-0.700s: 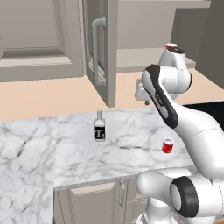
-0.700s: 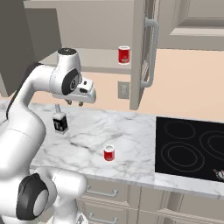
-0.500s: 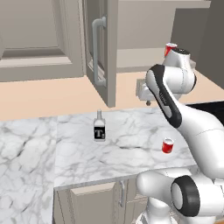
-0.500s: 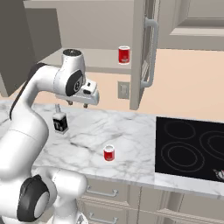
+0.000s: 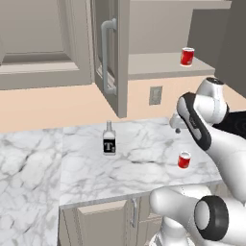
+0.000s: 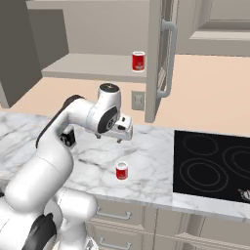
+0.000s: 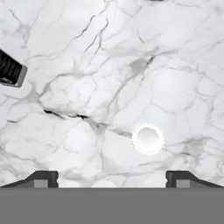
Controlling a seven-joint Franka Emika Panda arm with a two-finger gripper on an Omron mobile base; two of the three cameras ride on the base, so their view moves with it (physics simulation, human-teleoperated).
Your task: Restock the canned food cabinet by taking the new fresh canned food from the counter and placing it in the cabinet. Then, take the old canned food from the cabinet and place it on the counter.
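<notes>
While pincer point(image 7: 111, 177) hovers spread, can point(image 7: 148, 138) sits below on counter point(image 7: 87, 65).

The gripper point(image 6: 108, 138) has swung across the counter point(image 6: 151, 168) toward the red can point(image 6: 122, 171).

From behind the arm, left and right, we look forward and down, sharing the counter point(image 5: 144, 163) (and cabinet point(image 6: 97, 63)); our hand camera looks straight down on marble.

Red can point(image 5: 184, 160) on counter point(image 5: 72, 173)
</notes>
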